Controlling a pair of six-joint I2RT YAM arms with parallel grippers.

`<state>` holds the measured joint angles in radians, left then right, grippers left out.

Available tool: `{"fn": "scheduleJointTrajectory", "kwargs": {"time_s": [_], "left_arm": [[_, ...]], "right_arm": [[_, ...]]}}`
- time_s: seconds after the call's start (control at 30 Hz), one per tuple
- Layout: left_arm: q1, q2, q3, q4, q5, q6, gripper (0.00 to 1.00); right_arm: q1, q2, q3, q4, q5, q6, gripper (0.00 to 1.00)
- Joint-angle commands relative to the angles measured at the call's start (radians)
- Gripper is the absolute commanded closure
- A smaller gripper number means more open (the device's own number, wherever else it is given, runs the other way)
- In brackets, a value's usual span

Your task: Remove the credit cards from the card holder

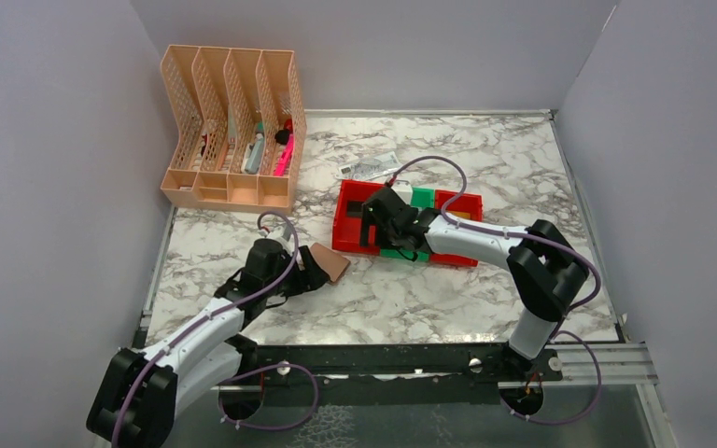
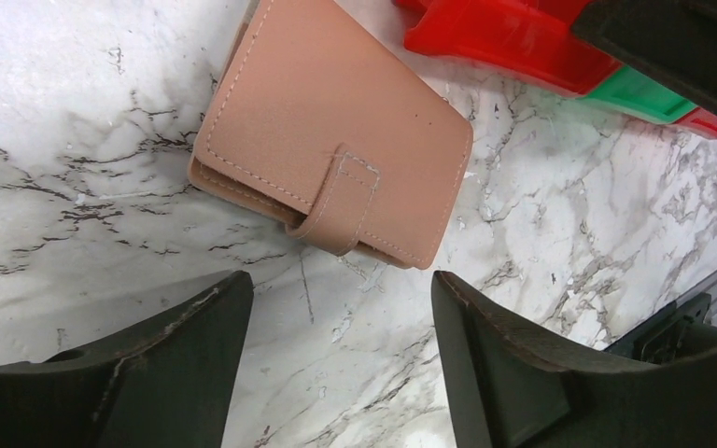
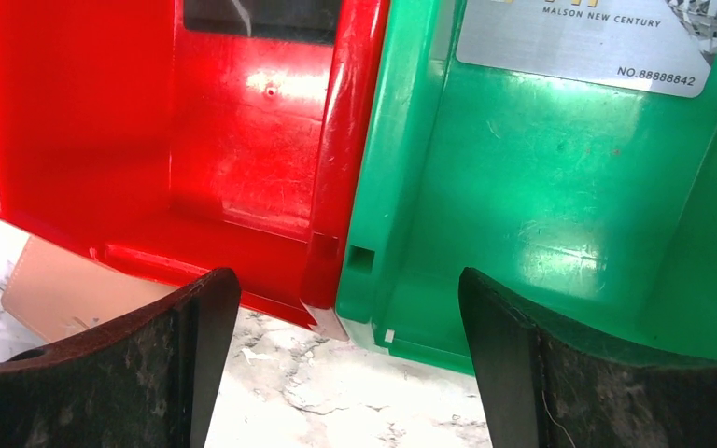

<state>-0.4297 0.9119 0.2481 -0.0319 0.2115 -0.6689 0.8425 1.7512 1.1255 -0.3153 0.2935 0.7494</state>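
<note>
The card holder (image 1: 330, 262) is a tan-brown wallet lying closed on the marble, its strap (image 2: 344, 201) fastened. My left gripper (image 1: 310, 272) is open and empty just short of the holder's near edge (image 2: 331, 149), not touching it. My right gripper (image 1: 380, 233) is open and empty above the front edge of the red bin (image 3: 243, 140) and green bin (image 3: 541, 187). A silver credit card (image 3: 579, 42) lies in the green bin. A dark card (image 3: 261, 17) shows at the back of the red bin. A corner of the holder (image 3: 56, 289) shows in the right wrist view.
The red and green bins (image 1: 350, 210) stand side by side mid-table, just right of the holder. A crumpled paper note (image 1: 369, 168) lies behind them. A peach desk organizer (image 1: 233, 126) stands at the back left. Walls enclose the table (image 1: 523, 159).
</note>
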Motion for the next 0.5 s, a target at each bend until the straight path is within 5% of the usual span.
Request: {"fn": "scheduleJointTrajectory", "kwargs": {"time_s": [0.0, 0.23, 0.47], "left_arm": [[-0.004, -0.038, 0.008, -0.038, -0.046, -0.02, 0.23], [-0.004, -0.084, 0.003, -0.043, -0.088, -0.053, 0.02], [-0.005, -0.11, 0.002, -0.079, -0.159, -0.085, 0.01]], "right_arm": [[0.001, 0.001, 0.025, 0.006, 0.076, 0.091, 0.07], [0.001, 0.094, 0.084, -0.045, 0.159, 0.131, 0.05], [0.011, 0.111, 0.046, 0.063, 0.044, -0.025, 0.14]]}}
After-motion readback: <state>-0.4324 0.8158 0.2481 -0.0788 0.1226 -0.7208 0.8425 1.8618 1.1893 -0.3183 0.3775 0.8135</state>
